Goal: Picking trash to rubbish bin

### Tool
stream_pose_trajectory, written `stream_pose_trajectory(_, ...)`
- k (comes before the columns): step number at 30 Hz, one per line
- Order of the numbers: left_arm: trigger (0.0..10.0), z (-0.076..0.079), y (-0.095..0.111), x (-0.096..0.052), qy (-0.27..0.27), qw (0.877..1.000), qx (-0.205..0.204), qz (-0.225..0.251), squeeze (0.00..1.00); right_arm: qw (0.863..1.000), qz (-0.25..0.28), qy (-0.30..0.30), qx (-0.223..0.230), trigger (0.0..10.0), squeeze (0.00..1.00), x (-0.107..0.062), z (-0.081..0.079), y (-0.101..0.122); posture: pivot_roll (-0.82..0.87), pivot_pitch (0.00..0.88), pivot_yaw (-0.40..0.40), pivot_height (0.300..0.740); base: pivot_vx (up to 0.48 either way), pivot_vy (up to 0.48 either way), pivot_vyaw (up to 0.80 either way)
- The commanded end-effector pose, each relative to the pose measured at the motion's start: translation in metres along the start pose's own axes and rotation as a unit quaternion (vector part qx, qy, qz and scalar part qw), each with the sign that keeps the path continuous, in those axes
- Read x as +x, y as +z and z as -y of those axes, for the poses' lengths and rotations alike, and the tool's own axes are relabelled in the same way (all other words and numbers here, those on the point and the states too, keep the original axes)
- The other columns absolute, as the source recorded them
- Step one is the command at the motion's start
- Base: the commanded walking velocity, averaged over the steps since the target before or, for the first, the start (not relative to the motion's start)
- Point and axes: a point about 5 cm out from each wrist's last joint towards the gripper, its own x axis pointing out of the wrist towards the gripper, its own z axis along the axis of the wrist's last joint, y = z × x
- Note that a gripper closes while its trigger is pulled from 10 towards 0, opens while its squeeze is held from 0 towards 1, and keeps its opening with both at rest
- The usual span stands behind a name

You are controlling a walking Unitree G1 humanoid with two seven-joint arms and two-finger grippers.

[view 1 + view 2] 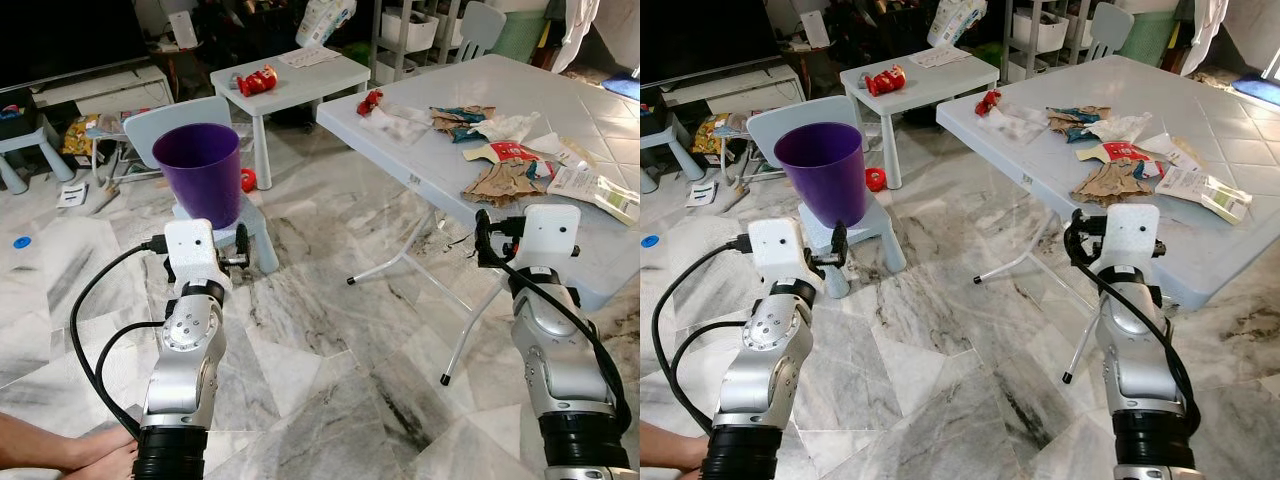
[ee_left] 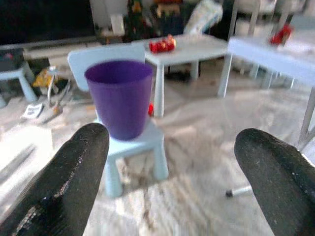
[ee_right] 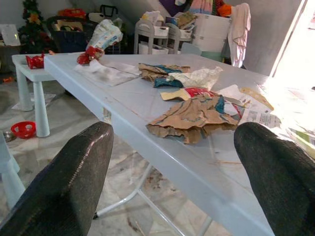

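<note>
Both grippers spread and empty; trash lies on the table, bin on the chair.

Right gripper (image 3: 172,196), fingers wide apart, faces the folding table (image 1: 440,160) edge at right of frame; brown paper wrapper (image 1: 505,180) lies nearest among crumpled litter. Left gripper (image 2: 170,191), likewise spread, faces the purple bin (image 1: 200,170) on a pale blue chair (image 1: 255,235), left of centre. Far clutter blurred. Marble floor (image 1: 330,350).

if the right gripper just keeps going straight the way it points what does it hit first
Probably the crumpled brown paper bag near the white table's edge; the open right gripper points at it, though depth is unclear.
</note>
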Motion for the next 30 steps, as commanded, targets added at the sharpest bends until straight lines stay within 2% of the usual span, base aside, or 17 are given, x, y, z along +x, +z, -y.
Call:
stream_pose_trajectory(1,10.0,-0.001,-0.005,-0.001,0.000,1.000,0.013,-0.016,0.00,1.000,-0.013,0.008,0.019,10.0,0.00,0.001,-0.003,-0.003,-0.01,0.000,-0.017,0.740,0.000,0.000,0.00)
stream_pose_trajectory(5,10.0,0.000,-0.003,0.000,0.003,1.000,-0.001,-0.010,0.00,0.998,-0.029,0.015,0.055,10.0,0.00,0.000,-0.006,-0.007,-0.01,0.000,-0.018,0.740,0.000,0.000,0.00)
stream_pose_trajectory(12,10.0,0.001,0.007,0.002,0.001,1.000,-0.024,0.011,0.00,0.997,-0.024,0.023,0.069,10.0,0.00,0.001,-0.010,-0.004,-0.01,0.000,-0.019,0.740,0.000,0.000,0.00)
stream_pose_trajectory(19,10.0,-0.002,0.008,0.005,0.006,1.000,-0.027,0.010,0.00,0.996,-0.033,0.021,0.074,10.0,0.00,0.003,-0.009,-0.005,-0.02,0.000,-0.022,0.740,0.000,0.000,-0.68)
stream_pose_trajectory(30,10.0,-0.001,0.005,0.004,0.007,0.999,-0.035,0.006,0.00,0.997,-0.035,0.022,0.066,10.0,0.00,0.002,-0.006,-0.006,-0.02,0.000,-0.025,0.740,0.000,0.425,-0.77)
